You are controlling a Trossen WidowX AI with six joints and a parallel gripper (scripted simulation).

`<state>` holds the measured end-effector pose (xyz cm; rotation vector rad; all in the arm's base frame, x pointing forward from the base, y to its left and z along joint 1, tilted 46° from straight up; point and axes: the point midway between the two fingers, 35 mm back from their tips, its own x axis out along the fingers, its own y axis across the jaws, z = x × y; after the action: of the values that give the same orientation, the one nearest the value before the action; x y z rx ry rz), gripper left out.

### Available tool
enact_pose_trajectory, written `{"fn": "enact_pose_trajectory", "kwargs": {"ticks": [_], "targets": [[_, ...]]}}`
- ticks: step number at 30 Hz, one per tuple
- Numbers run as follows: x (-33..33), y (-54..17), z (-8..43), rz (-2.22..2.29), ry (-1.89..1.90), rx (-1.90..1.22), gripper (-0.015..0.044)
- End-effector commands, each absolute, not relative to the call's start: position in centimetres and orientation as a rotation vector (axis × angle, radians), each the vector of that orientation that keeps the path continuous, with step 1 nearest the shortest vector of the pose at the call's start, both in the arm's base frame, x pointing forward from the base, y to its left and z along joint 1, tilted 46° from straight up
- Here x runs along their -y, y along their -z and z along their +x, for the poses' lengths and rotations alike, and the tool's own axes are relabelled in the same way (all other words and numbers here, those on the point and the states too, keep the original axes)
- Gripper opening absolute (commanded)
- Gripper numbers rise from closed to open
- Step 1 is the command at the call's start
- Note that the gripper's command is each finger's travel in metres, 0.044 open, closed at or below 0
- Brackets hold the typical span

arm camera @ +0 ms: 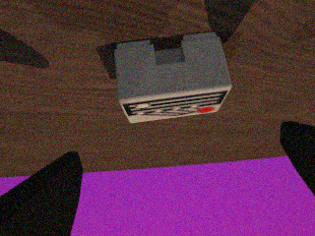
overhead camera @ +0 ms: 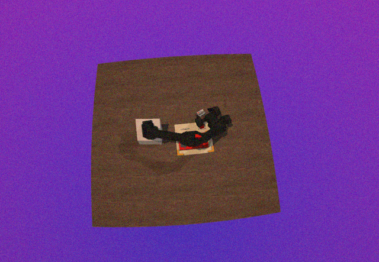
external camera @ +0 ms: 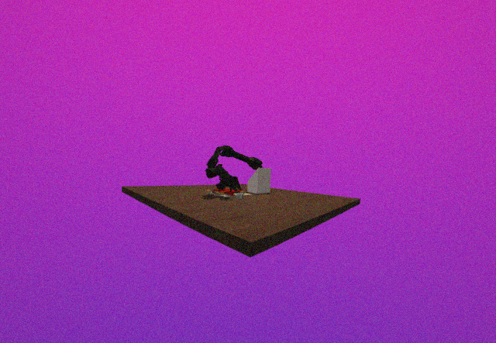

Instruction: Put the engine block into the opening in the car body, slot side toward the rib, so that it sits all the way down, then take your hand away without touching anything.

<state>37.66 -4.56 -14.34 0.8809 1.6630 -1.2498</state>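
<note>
The small grey engine block (overhead camera: 201,112) (external camera: 239,196) (arm camera: 172,74) lies on the table beside the car body, outside it. In the wrist view its notch is at the far edge of its upper grey face, and a striped face with a red dot is toward the camera. My gripper (overhead camera: 204,116) (arm camera: 181,147) is open and empty, low near the block; the block is ahead of the fingertips in the wrist view, not between them. The cream and red car body (overhead camera: 195,151) lies flat under the arm. The arm hides much of it; I cannot make out the opening or rib.
The pale pedestal (overhead camera: 139,132) (external camera: 263,183) bears the arm's base to the left of the car body in the top view. The arm arches over the car body. The brown table (overhead camera: 183,191) (external camera: 240,221) ends at straight edges, one of which shows in the wrist view.
</note>
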Motion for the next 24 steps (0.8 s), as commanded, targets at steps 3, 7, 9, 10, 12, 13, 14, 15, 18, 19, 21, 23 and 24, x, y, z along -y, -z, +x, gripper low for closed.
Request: {"fn": "enact_pose_trajectory", "kwargs": {"ticks": [3, 7, 9, 10, 12, 13, 14, 15, 18, 19, 21, 23, 24], "targets": [[4.5, 14.4, 37.6, 0.883, 1.271, -1.647, 0.044], [4.1, 14.4, 37.5, 0.896, 1.389, -1.55, 0.044], [3.9, 14.4, 37.4, 0.903, 1.446, -1.495, 0.044], [3.8, 14.4, 37.4, 0.908, 1.474, -1.466, 0.044], [3.5, 14.4, 37.4, 0.917, 1.527, -1.407, 0.044], [3.5, 14.4, 37.3, 0.923, 1.553, -1.376, 0.044], [3.4, 14.4, 37.3, 0.928, 1.578, -1.344, 0.044], [3.3, 14.4, 37.3, 0.934, 1.602, -1.312, 0.044], [3.0, 14.3, 37.2, 0.954, 1.669, -1.212, 0.044], [2.9, 14.3, 37.2, 0.961, 1.69, -1.178, 0.044], [2.7, 14.3, 37.2, 0.976, 1.729, -1.108, 0.044], [2.5, 14.2, 37.1, 0.993, 1.765, -1.036, 0.044], [2.4, 14.2, 37.1, 1.001, 1.781, -0.999, 0.044]]}}
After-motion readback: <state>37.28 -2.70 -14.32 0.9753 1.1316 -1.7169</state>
